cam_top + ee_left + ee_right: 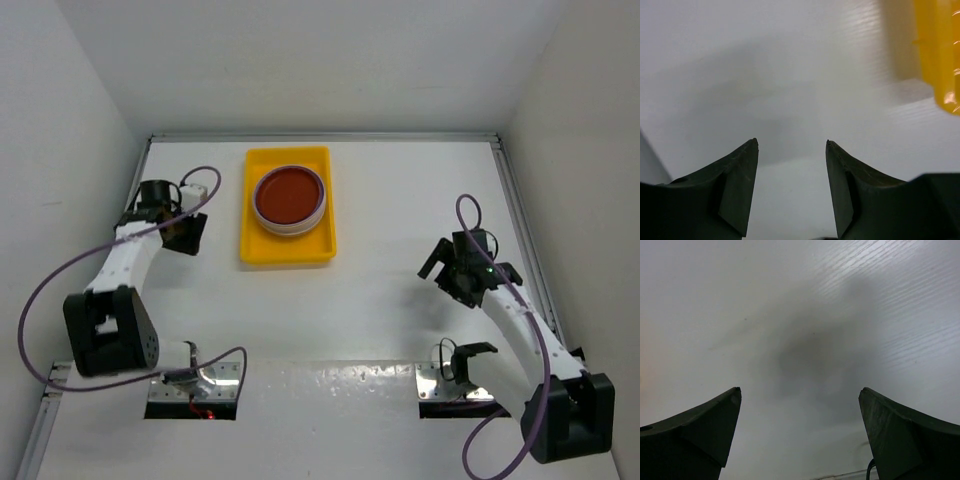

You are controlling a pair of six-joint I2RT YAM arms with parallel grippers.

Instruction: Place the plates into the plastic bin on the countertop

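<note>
A stack of plates with a dark red plate (289, 196) on top lies in the far half of the yellow plastic bin (287, 247) on the white countertop (390, 220). Pale and purple rims show under the red one. My left gripper (190, 235) is open and empty, left of the bin, over bare countertop. In the left wrist view the gripper (792, 142) has its jaws apart and a corner of the bin (940, 55) shows at the upper right. My right gripper (462, 272) is open and empty, far right of the bin. In the right wrist view the gripper (800, 390) sees only countertop.
White panels wall the countertop at the back and both sides. Thin metal edging (515, 215) runs along the right and back edges. Two metal mounting plates (200, 385) sit at the near edge by the arm bases. Purple cables (60, 270) loop beside each arm.
</note>
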